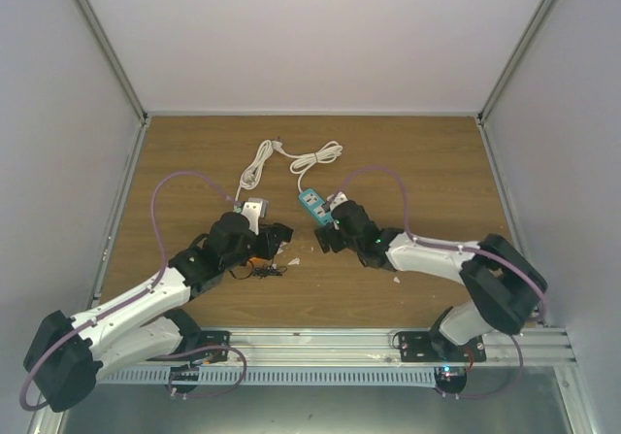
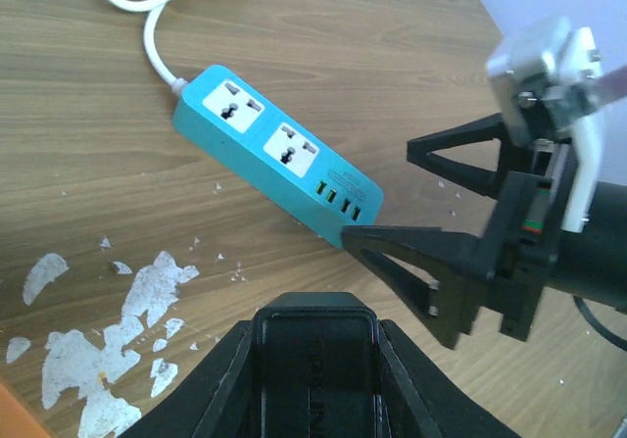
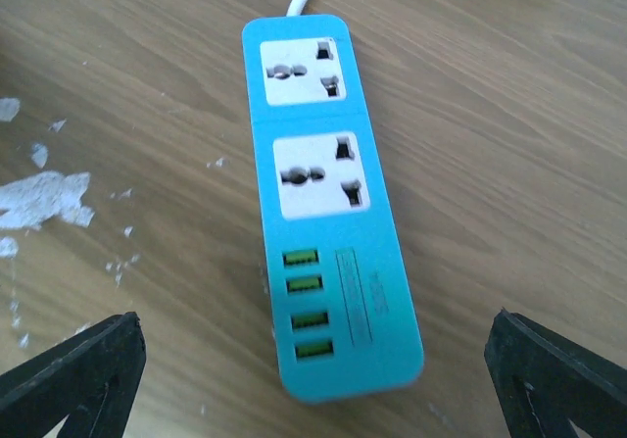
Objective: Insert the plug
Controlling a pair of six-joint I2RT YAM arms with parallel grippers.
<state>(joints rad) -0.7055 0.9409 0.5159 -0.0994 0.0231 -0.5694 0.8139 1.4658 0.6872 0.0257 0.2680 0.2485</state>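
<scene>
The plug (image 2: 313, 355), a small black boxy adapter, sits clamped between the fingers of my left gripper (image 2: 313, 340), which is shut on it. In the top view the left gripper (image 1: 275, 237) hovers just left of the teal power strip (image 1: 313, 206). The strip (image 3: 328, 213) lies flat on the wood with two white sockets and several green USB ports facing up. My right gripper (image 3: 313, 399) stands wide open over the strip's USB end, one finger on each side, touching nothing. Seen from the left wrist, the right gripper (image 2: 441, 213) flanks that same end of the strip (image 2: 274, 154).
The strip's white cord (image 1: 291, 162) coils toward the back of the wooden table. White scuff patches (image 2: 147, 301) mark the wood near the left gripper. A small orange block (image 1: 254, 259) and a dark bit (image 1: 268, 271) lie under the left arm. Enclosure walls stand all round.
</scene>
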